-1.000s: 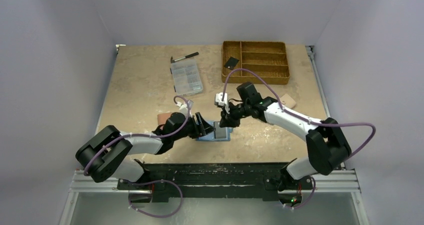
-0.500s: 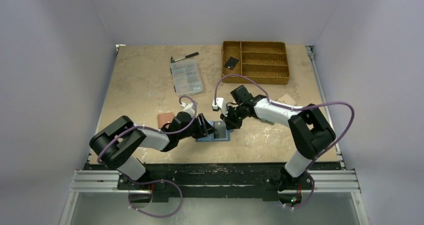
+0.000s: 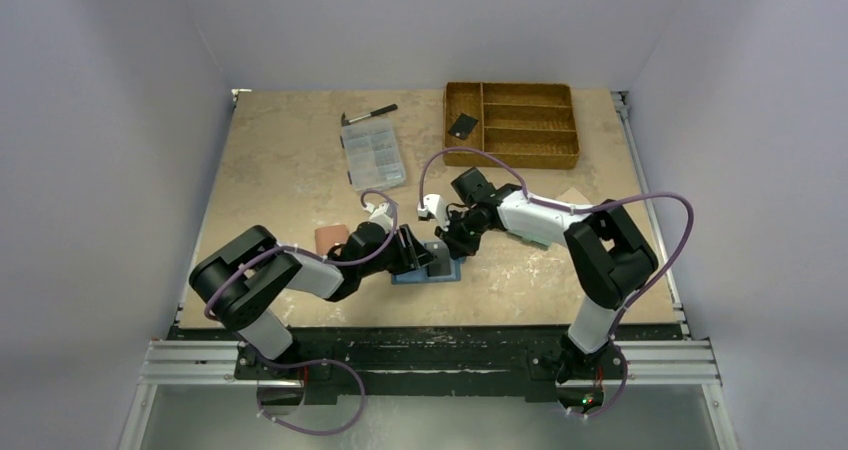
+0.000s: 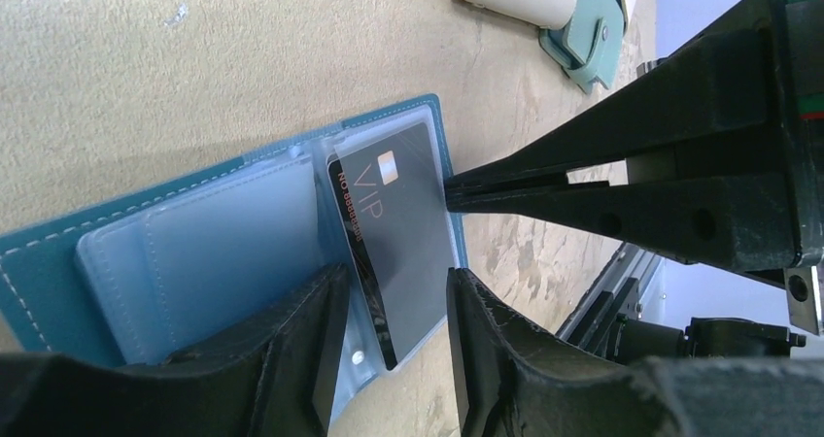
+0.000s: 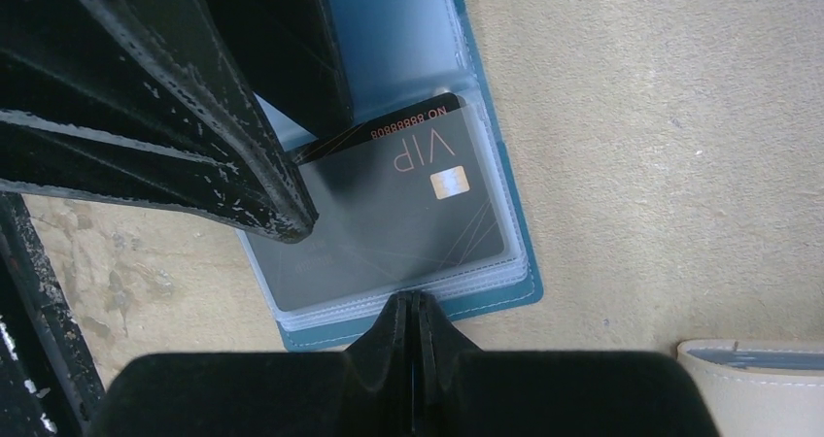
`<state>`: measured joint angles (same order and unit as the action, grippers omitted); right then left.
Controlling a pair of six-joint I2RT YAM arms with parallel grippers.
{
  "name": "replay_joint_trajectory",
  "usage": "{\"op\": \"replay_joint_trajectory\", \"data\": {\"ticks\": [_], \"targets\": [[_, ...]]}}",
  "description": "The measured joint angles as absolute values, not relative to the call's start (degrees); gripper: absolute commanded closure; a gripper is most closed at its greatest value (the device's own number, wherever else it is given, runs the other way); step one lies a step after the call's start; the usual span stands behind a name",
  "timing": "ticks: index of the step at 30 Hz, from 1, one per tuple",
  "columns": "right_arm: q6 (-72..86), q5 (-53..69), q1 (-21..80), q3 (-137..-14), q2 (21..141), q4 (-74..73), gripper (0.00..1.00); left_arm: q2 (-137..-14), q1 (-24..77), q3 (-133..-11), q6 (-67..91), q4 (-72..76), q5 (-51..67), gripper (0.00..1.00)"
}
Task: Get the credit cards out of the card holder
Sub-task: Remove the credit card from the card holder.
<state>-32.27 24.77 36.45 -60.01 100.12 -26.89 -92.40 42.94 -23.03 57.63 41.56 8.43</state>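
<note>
the card holder (image 3: 428, 274) lies open on the desk (image 3: 280, 170), near-centre, a black card (image 4: 394, 233) sleeved inside, long axis crosswise to the right end effector (image 5: 413, 306), pinched shut at the sleeve edge; the left end effector (image 4: 395, 277) straddles it, half-wide.

We can read two things, both on the dark card (image 5: 398, 228) lying in a clear sleeve of the card holder (image 5: 505, 296), just ahead of the pressed-together tips of the right gripper (image 5: 413, 306). Large pale letters spell "VIP". Along the card edge farthest from that gripper, small orange print reads "NO" and then a row of digits, mostly eights; we cannot make out each one. That line of print runs into the gap of the left gripper (image 4: 394, 282).
</note>
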Motion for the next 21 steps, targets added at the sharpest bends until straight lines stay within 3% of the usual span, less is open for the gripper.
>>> {"op": "replay_joint_trajectory", "data": {"ticks": [8,11,21], "targets": [[-31.4,24.6,37.6,-62.2,101.6,-28.8,0.99,-94.2,42.9,-21.4,59.9,46.2,7.9,0.76],[-31.4,25.2,37.6,-63.0,102.3,-29.6,0.99,-94.3,42.8,-20.2,60.9,47.0,6.8,1.00],[-28.1,25.1,37.5,-63.3,102.6,-29.0,0.97,-93.1,42.8,-16.9,61.9,50.0,6.0,1.00]]}}
